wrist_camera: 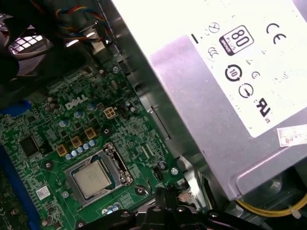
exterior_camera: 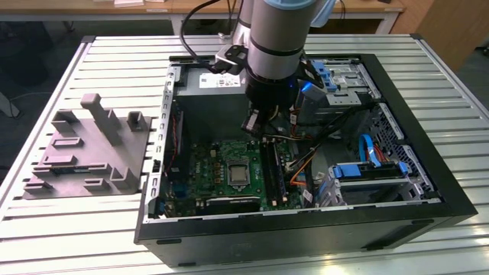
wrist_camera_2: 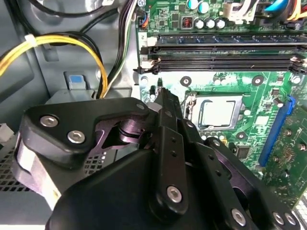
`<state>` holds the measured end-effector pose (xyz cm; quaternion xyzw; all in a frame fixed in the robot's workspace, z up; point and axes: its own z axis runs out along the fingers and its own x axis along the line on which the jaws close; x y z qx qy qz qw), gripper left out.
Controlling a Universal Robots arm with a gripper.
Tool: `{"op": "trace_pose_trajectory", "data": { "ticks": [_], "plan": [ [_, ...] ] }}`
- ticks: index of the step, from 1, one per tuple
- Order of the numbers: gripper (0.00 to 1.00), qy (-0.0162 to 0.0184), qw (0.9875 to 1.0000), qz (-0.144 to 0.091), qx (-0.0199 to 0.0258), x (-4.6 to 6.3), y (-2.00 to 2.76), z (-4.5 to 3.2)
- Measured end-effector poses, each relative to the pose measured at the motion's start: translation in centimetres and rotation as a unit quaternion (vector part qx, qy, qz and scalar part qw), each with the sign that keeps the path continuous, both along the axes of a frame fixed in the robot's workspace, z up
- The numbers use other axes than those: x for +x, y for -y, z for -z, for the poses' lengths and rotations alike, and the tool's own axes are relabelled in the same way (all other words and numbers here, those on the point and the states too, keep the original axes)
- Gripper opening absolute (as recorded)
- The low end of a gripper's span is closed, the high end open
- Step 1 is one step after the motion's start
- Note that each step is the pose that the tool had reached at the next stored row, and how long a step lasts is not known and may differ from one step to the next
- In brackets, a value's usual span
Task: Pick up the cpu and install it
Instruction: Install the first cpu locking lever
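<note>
Exterior view. An open computer case (exterior_camera: 450, 195) lies on a slatted metal table (exterior_camera: 68, 235), with a grey moulded fixture (exterior_camera: 88, 149) beside it toward the exterior view's left. The robot arm (exterior_camera: 275, 51) reaches down into the case above the green motherboard (exterior_camera: 221, 172). The gripper (exterior_camera: 256, 127) hangs just above the board's upper edge, near the grey power supply (exterior_camera: 210, 94). The cpu (exterior_camera: 238, 173) sits in its socket at the middle of the motherboard, apart from the gripper. Blue drive brackets (exterior_camera: 367, 170) lie well to the side of the cpu, toward the exterior view's right.

Second wrist view. The gripper (wrist_camera_2: 160, 91) shows from behind as black linkages, its fingertips meeting in one narrow point with nothing between them. The cpu (wrist_camera_2: 218, 112) lies flat inside the metal socket frame (wrist_camera_2: 192, 103), just beyond the fingertips and not touched by them. Two black memory slots (wrist_camera_2: 225, 62) run past the socket on its far side. A yellow cable bundle (wrist_camera_2: 53, 43) arches over the case floor.

First wrist view. The cpu (wrist_camera: 93, 179) rests in the socket, silvery top upward. The power supply (wrist_camera: 230, 105), with its white label (wrist_camera: 225, 48), stands beside the motherboard (wrist_camera: 67, 120). The gripper tips (wrist_camera: 165, 199) hover near the socket's corner, pressed together.
</note>
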<state>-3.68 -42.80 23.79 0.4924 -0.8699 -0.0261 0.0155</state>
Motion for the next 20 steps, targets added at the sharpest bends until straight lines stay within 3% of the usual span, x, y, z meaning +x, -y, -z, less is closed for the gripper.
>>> {"op": "trace_pose_trajectory", "data": {
  "ticks": [6, 14, 20],
  "plan": [
    [0.11, 0.0000, 0.9999, -0.014, -0.0021, -0.2, 0.25, 0.02],
    [0.11, 0.0003, 0.9998, -0.018, -0.0028, -0.6, 1.57, 0.02],
    [0.11, 0.0008, 0.9992, -0.040, -0.0027, -0.7, 1.78, 0.03]
  ]
}}
